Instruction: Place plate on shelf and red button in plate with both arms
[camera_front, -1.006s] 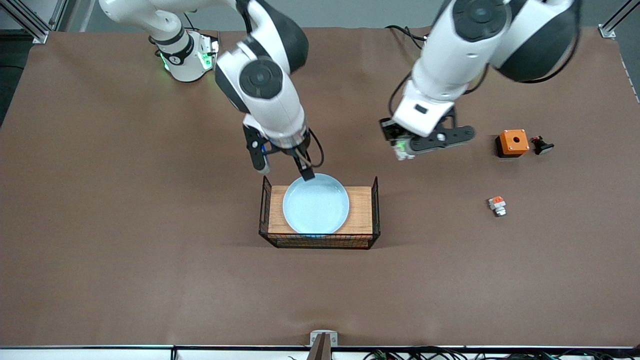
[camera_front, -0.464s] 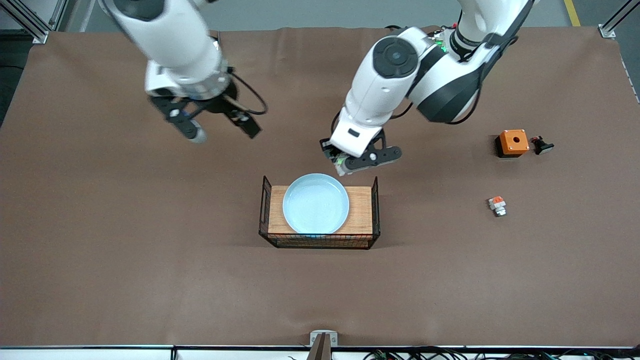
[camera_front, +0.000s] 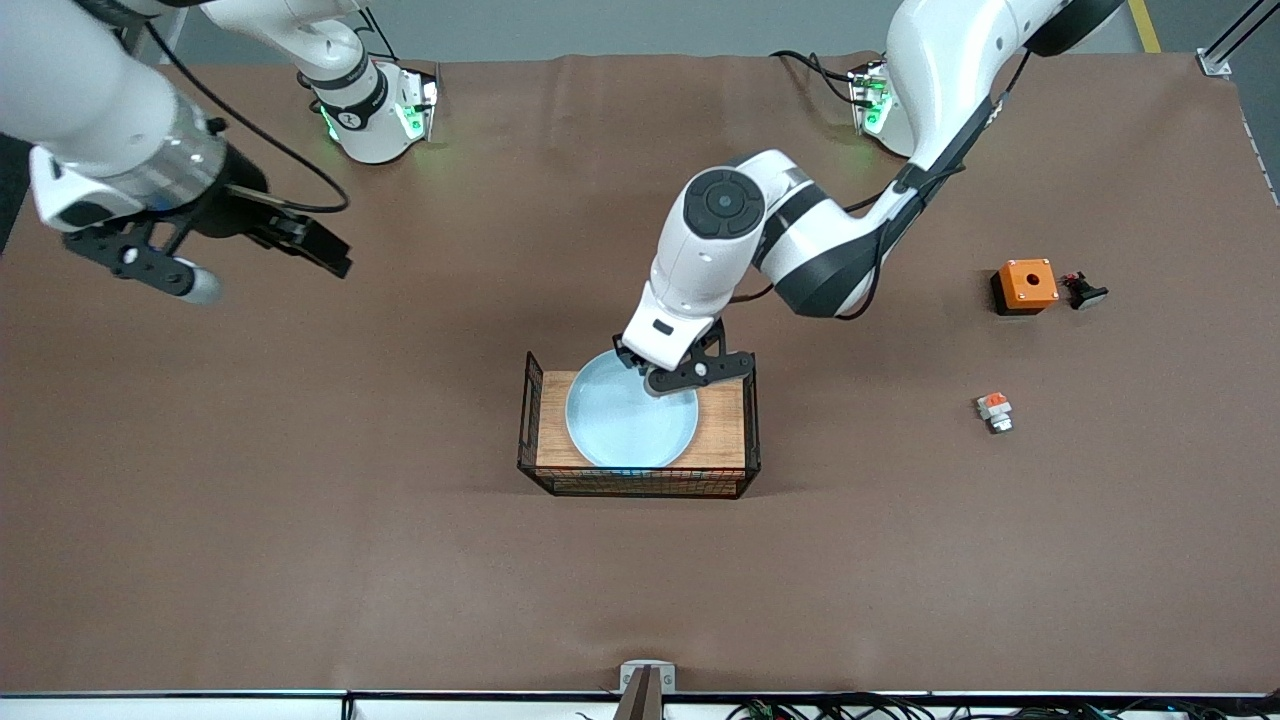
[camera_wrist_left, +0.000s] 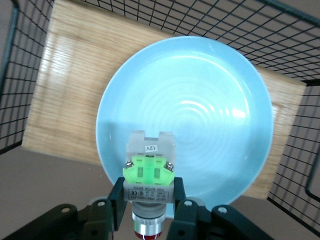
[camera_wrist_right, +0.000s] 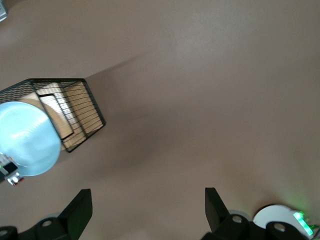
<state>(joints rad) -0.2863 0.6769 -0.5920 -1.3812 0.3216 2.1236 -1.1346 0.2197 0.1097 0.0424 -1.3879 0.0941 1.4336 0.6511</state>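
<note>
The pale blue plate (camera_front: 625, 430) lies on a wooden board in a black wire basket (camera_front: 752, 405) at the table's middle. My left gripper (camera_front: 668, 378) hangs over the plate's rim and is shut on the red button (camera_wrist_left: 149, 175), a white-grey module with a green tab and a red cap. In the left wrist view the plate (camera_wrist_left: 200, 100) fills the space under the button and my left gripper (camera_wrist_left: 148, 194). My right gripper (camera_front: 265, 272) is open and empty, up over bare table toward the right arm's end; in its wrist view (camera_wrist_right: 148, 205) the plate (camera_wrist_right: 25, 137) shows off to one side.
An orange box with a hole (camera_front: 1025, 285) and a small black part (camera_front: 1083, 291) lie toward the left arm's end. A white module with an orange tab (camera_front: 994, 410) lies nearer the front camera than they do. The basket's wire walls (camera_wrist_left: 30, 55) stand above the board.
My right gripper has left the plate's rim and swung away toward the right arm's end. My left gripper has carried the red button from over bare table to over the plate and come lower.
</note>
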